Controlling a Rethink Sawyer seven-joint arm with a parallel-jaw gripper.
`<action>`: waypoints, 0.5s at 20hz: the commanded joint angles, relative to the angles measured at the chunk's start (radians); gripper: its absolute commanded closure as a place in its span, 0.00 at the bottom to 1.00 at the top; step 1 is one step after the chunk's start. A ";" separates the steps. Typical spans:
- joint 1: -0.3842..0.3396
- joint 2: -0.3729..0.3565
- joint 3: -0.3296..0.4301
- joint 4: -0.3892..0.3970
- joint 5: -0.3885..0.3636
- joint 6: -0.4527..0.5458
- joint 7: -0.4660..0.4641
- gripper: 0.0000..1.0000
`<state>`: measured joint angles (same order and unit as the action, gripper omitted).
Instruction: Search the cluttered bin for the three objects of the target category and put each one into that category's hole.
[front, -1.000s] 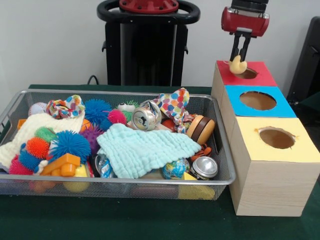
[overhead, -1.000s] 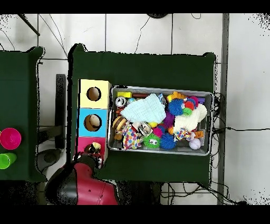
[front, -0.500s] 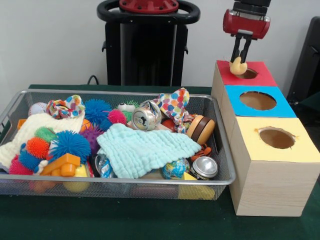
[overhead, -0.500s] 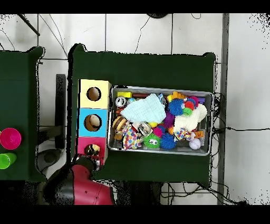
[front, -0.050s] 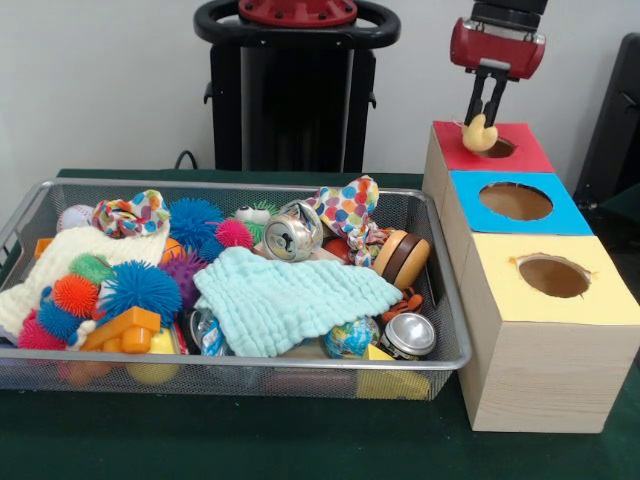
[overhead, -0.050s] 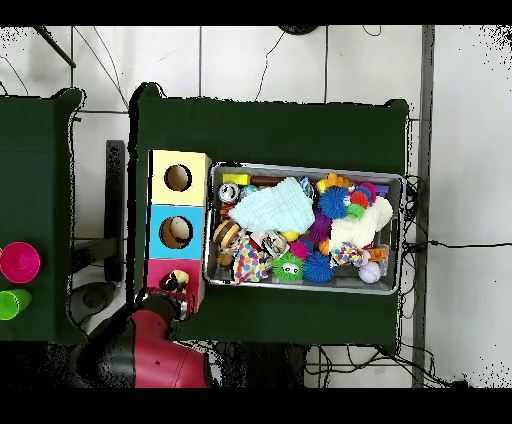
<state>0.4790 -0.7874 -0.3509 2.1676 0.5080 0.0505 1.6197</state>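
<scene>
Gripper (front, -0.050s: 483, 112) is clamped on a yellow toy (front, -0.050s: 478, 133), long axis roughly level, directly above the red hole (front, -0.050s: 497, 148).

Mint cloth (front, -0.050s: 290, 300), polka-dot rag (front, -0.050s: 348, 208), red-topped box (front, -0.050s: 525, 148)

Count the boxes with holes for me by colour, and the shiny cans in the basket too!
Red box: 1
Blue box: 1
Yellow box: 1
Cans in the basket: 3 showing, one crushed can lying near the back, one blue can by the mint cloth's left edge and one upright can at the front corner
Total: 6
</scene>
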 joint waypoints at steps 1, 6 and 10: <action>-0.023 0.046 0.021 -0.104 0.054 0.039 0.250 1.00; -0.045 0.036 0.041 -0.092 0.041 0.022 0.244 1.00; -0.052 0.029 0.053 -0.085 0.040 0.017 0.249 1.00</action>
<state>0.4704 -0.7721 -0.3532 2.1413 0.5123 0.0505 1.6203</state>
